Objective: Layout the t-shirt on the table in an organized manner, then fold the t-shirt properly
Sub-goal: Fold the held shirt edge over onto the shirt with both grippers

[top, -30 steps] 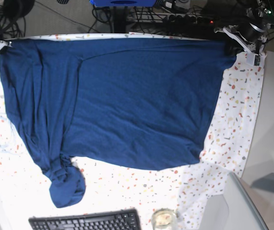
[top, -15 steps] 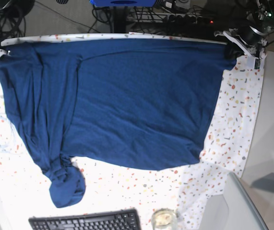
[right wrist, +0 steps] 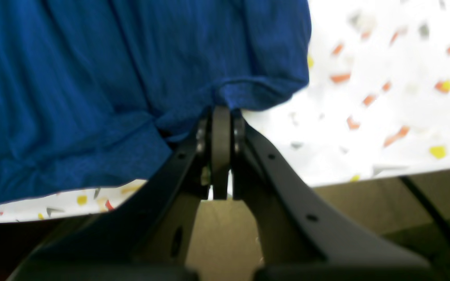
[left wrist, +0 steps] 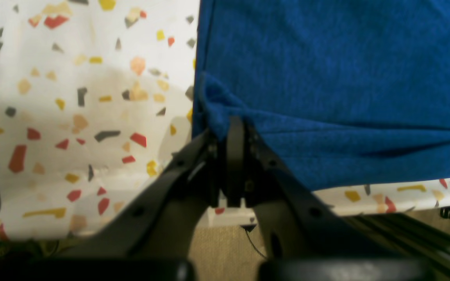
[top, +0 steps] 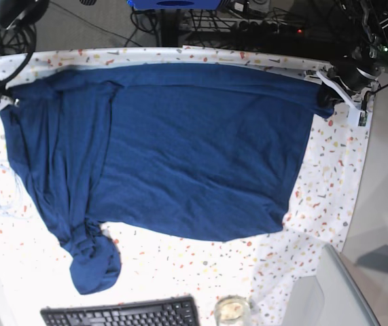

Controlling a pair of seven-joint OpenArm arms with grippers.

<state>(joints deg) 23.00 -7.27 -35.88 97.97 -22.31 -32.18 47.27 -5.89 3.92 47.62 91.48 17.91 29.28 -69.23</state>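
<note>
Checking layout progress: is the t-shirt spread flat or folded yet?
Spread, not folded: the t-shirt lies open across the table, one sleeve bunched near the keyboard.

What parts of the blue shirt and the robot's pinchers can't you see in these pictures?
- Base view: left gripper fingertips, too small.
- Base view: right gripper, cut off by the edge.
- Wrist views: most of the t-shirt lies outside the frame.
- Base view: sleeve bunched, shape hidden.

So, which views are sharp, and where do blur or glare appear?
Left wrist view: the t-shirt is fairly sharp, the left gripper soft. Right wrist view: the table flecks are blurred and overexposed, the right gripper is softly focused. Base view: mostly sharp, with bright glare washing out the table's near-left area.
</note>
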